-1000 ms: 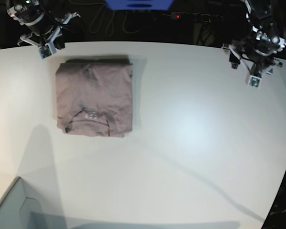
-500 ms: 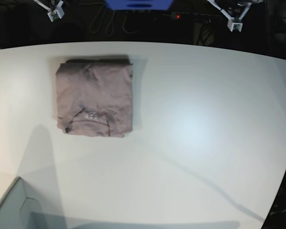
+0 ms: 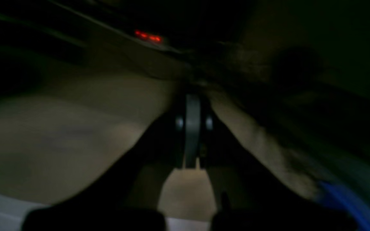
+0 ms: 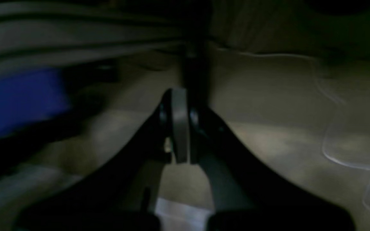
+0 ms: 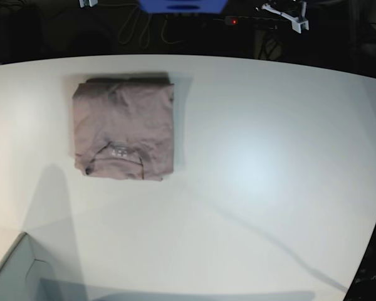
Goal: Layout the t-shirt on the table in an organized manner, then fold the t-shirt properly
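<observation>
Lying folded, t-shirt on table, base only; wrist views: both end effectors pressed together

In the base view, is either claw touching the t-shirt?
No. The folded t-shirt lies alone on the table, with both arms pulled back to the frame's top edge.

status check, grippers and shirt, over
Left gripper shut, empty. Right gripper shut, empty. T-shirt folded into a neat rectangle on the table, nothing touching it. Nothing in the way.
</observation>
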